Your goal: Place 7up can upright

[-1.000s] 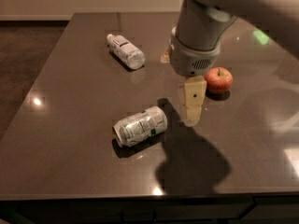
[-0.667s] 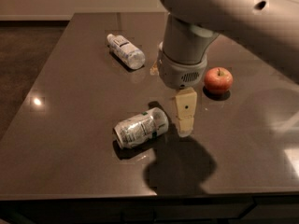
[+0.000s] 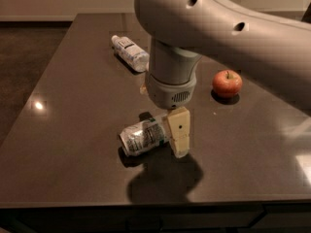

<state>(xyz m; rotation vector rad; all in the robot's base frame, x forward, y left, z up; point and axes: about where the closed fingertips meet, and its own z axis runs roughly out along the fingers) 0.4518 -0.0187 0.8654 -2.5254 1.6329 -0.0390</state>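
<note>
The 7up can [image 3: 142,138] is silver-white with green print and lies on its side on the dark table [image 3: 73,110], near the front middle. Its silver end faces front-left. My gripper [image 3: 173,139] comes straight down from the big grey arm [image 3: 171,76] and is at the can's right end. Its cream-coloured tip covers that end and hangs a little above the table. The rest of the gripper is hidden behind the wrist and the can.
A clear plastic water bottle [image 3: 129,52] with a white label lies on its side at the back of the table. A red apple [image 3: 227,83] stands to the right of the arm. The table's front edge runs just below the can.
The arm has moved left and down toward the can. The gripper, which was to the right of the can, now overlaps its right end. The can, bottle and apple have not moved.
</note>
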